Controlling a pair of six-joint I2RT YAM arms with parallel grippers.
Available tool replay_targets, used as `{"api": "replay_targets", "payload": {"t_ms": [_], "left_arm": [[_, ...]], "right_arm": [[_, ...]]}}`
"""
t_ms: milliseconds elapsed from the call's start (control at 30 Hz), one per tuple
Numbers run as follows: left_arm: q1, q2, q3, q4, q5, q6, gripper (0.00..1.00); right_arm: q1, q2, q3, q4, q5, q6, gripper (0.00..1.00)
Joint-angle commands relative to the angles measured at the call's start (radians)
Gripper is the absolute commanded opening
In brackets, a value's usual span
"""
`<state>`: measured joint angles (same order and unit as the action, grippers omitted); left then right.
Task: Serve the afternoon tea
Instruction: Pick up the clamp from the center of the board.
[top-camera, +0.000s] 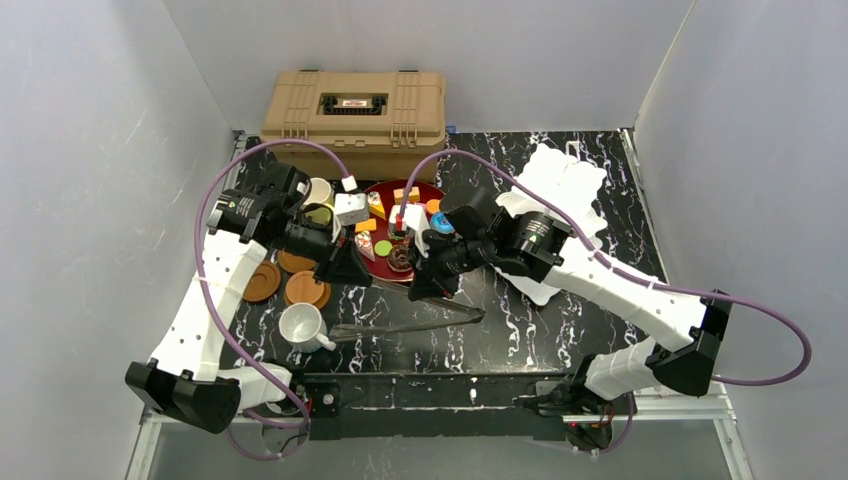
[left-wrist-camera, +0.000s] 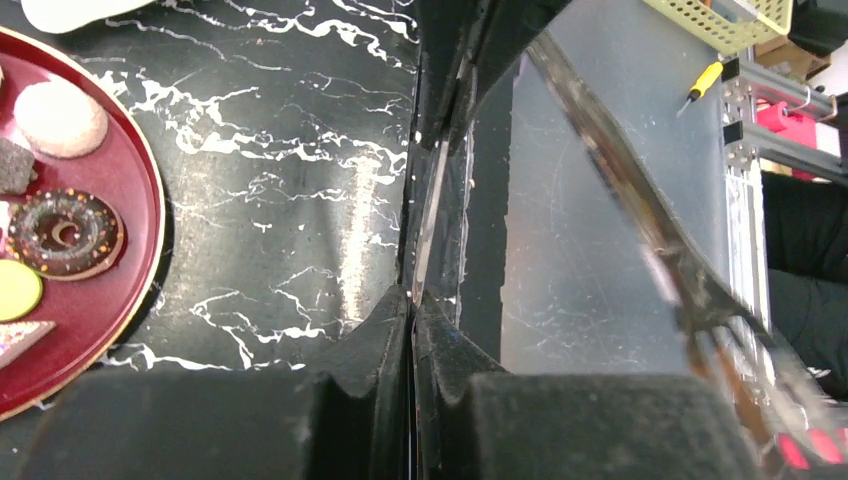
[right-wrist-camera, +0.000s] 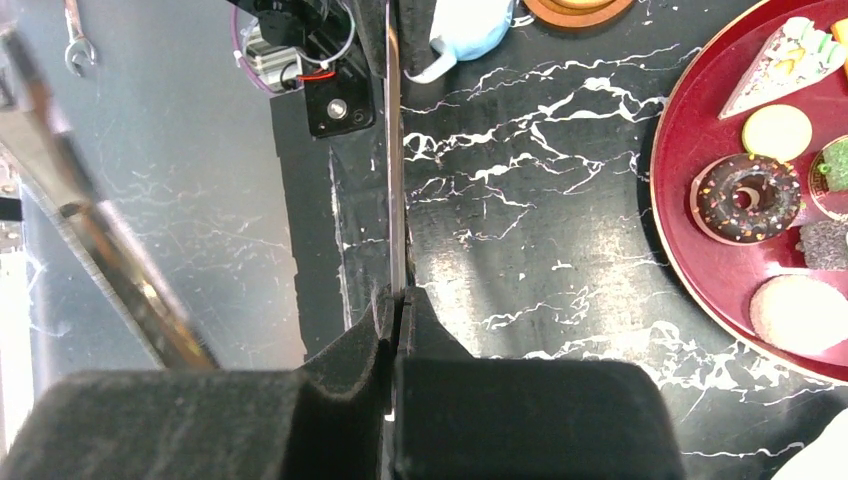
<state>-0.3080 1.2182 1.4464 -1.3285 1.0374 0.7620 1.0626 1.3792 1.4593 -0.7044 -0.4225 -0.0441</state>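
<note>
Left tool (left-wrist-camera: 412, 295) is pressed together on a thin metal arm of the tongs (top-camera: 420, 324). Right tool (right-wrist-camera: 397, 295) is pinching a tong arm too; can't tell if it's the same arm. The tongs are high over the black table (top-camera: 540, 340), just in front of the red tray (top-camera: 405, 184). Toy cakes (right-wrist-camera: 783, 62) and a chocolate doughnut (right-wrist-camera: 747, 197) are on the tray. White mug (top-camera: 300, 325) is on the table by the left arm, with brown saucers (top-camera: 307, 290) just behind it. White scalloped stand (top-camera: 565, 185) is back right, partly under the right arm. Tan case (top-camera: 353, 110) is at the back.
</note>
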Motion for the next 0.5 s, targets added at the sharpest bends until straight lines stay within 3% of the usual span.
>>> {"api": "replay_targets", "payload": {"t_ms": [0, 67, 100, 167, 233, 367, 467], "left_arm": [[-0.003, -0.013, 0.028, -0.055, 0.06, 0.029, 0.0], [-0.003, -0.013, 0.031, -0.054, 0.076, 0.029, 0.0], [-0.003, -0.016, 0.03, -0.055, 0.085, 0.03, 0.0], [-0.003, -0.025, 0.025, -0.054, 0.108, 0.041, 0.0], [-0.003, -0.034, 0.023, -0.053, 0.134, 0.055, 0.0], [-0.002, -0.052, 0.036, -0.044, 0.202, 0.057, 0.0], [-0.003, -0.047, 0.063, -0.039, 0.258, 0.021, 0.0]], "right_arm": [[0.0, -0.003, 0.042, 0.043, -0.008, 0.001, 0.01], [-0.001, -0.016, 0.025, 0.067, 0.0, 0.012, 0.04], [-0.001, -0.022, 0.016, 0.079, 0.002, 0.016, 0.19], [-0.002, -0.044, -0.006, 0.107, 0.013, 0.028, 0.6], [-0.005, -0.08, -0.032, 0.132, 0.028, 0.036, 0.81], [-0.032, -0.191, -0.096, 0.194, 0.016, 0.077, 0.95], [-0.071, -0.278, -0.149, 0.231, -0.031, 0.105, 0.98]]}}
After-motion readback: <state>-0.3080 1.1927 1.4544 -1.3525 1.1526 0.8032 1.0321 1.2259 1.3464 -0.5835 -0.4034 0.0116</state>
